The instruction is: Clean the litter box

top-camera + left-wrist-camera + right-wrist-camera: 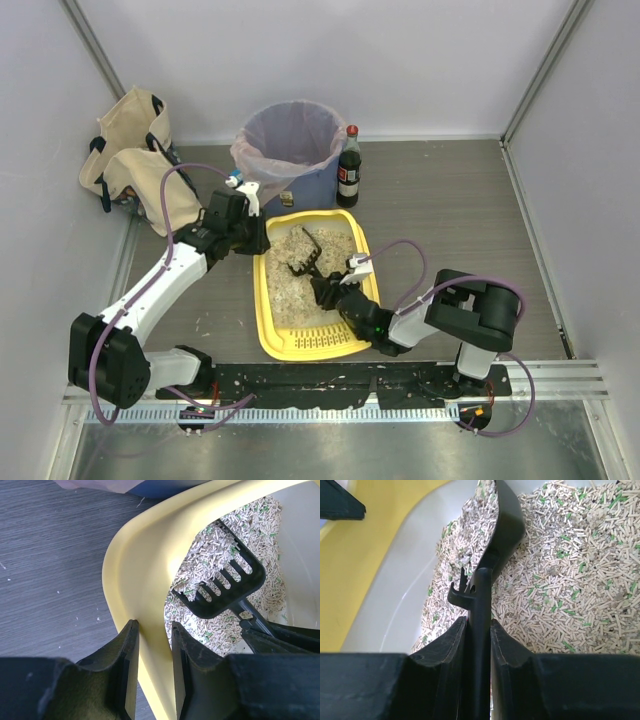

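- The right gripper fills the bottom of its own wrist view: two matte black, wedge-shaped fingers pressed together on the thin black handle of a scoop.
- The scoop is hard, glossy black plastic with a slotted blade. It stands on edge in the litter, with pellets heaped against its inner face.
- The litter is made of short beige pellets like little rods, with a few green ones mixed in and some grey crumbs.
- The left gripper pinches the rounded yellow rim of the litter box, one finger outside the wall and one inside.
- The litter box is a smooth, shallow yellow tray with rounded corners. It sits on the dark wood-grain table between the two arms, its slotted grille end toward their bases.
- Just behind it stands a round blue bin with a clear, crinkled liner.
- A dark bottle with a red cap stands just beside the bin.
- A cream canvas bag slumps at the far left.
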Controlling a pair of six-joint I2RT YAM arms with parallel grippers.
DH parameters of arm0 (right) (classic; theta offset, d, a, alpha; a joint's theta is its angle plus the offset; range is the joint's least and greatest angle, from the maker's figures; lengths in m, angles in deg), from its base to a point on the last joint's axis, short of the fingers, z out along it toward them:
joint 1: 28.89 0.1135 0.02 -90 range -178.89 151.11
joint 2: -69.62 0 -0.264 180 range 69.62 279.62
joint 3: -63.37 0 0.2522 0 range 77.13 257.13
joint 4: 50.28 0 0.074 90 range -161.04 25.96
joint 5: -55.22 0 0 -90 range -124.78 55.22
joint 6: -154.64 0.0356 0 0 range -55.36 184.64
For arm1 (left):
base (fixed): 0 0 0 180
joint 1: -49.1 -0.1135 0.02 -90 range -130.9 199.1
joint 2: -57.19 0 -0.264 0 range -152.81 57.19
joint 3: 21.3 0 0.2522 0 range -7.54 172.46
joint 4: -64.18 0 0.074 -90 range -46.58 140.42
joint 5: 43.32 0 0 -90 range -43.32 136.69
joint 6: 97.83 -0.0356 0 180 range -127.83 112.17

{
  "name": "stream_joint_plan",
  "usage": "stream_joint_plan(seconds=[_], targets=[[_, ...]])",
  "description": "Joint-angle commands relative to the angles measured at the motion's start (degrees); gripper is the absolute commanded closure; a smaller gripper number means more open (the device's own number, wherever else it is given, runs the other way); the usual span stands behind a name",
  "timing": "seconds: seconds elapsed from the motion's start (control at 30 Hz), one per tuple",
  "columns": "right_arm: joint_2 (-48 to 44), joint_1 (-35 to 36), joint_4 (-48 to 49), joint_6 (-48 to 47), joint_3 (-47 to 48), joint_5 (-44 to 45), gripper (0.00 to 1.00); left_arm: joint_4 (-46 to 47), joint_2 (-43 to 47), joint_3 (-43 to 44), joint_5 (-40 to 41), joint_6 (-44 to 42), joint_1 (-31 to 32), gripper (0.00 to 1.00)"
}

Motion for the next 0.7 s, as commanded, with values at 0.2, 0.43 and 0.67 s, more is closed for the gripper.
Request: stream_joint_plan(seconds=[0.2,0.43,0.67], targets=[[5.29,-2.49,4.23,4.38,1.02,3.10,0.99,-1.00,0.86,1.34,-5.77,-0.29,0.88,0.69],[1.86,-6.00,-11.59,20.45,3.05,-4.46,0.98,-1.00,0.95,1.25,-5.77,-0.38,0.97,0.69],[-1.48,-8.11,-13.55,32.59,0.59,-11.14,0.99,-1.00,1.21,1.34,-5.86,-0.29,0.88,0.69]])
